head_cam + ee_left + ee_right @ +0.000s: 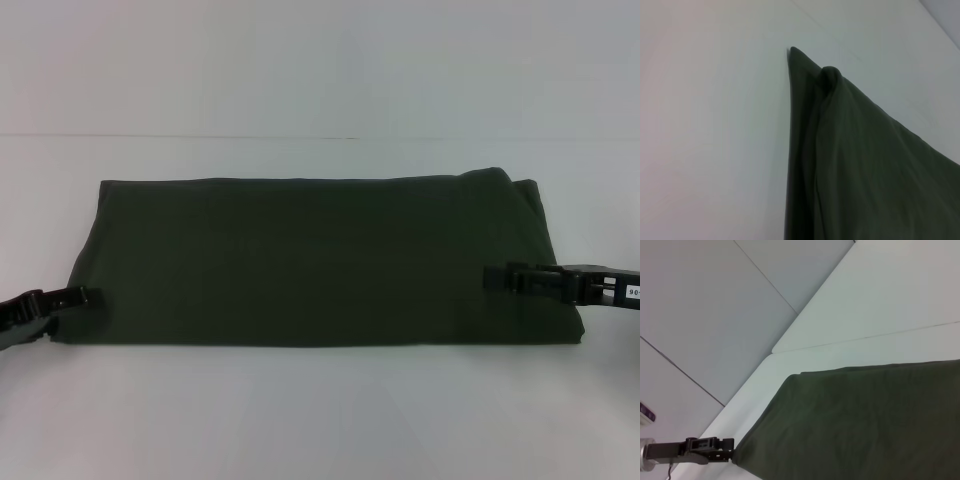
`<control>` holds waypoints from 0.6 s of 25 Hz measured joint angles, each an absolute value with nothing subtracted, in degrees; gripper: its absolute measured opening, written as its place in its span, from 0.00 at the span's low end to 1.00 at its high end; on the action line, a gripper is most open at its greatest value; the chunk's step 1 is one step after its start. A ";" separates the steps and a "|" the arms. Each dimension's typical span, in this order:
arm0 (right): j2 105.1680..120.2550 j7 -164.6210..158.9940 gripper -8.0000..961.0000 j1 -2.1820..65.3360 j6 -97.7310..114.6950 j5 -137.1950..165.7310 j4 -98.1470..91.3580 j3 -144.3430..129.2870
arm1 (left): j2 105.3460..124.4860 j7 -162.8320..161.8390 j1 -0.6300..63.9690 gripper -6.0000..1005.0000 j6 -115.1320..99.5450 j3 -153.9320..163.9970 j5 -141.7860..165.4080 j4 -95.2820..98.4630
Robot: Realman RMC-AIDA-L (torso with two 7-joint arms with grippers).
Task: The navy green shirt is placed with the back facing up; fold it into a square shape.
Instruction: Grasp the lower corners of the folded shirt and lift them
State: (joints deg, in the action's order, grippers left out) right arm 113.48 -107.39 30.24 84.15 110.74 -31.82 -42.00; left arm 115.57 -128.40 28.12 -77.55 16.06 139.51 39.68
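Observation:
The navy green shirt lies plain side up on the white table, folded into a wide flat rectangle. My left gripper is at the shirt's left edge near the front corner, still open. From the right wrist view, the left gripper meets that corner of the shirt. The left wrist view shows the shirt rippled along its edge, with a small bump. My right gripper reaches in from the right, well above the shirt's right part, inside its right edge.
Bare white table surrounds the shirt on all sides. A seam between tabletops runs across behind it. Beyond the table edge, the right wrist view shows grey floor.

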 joint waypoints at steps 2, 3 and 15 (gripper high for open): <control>113.47 -107.45 0.86 30.23 84.29 110.74 -31.82 -41.92 | 115.57 -128.28 28.16 0.88 -77.45 16.73 139.55 39.76; 113.47 -107.46 0.86 30.23 84.31 110.74 -31.82 -41.88 | 115.61 -128.29 28.21 0.88 -77.17 17.42 139.92 39.96; 113.53 -107.49 0.86 30.22 84.73 110.72 -31.82 -41.77 | 116.00 -128.61 28.92 0.49 -75.06 19.78 142.64 41.05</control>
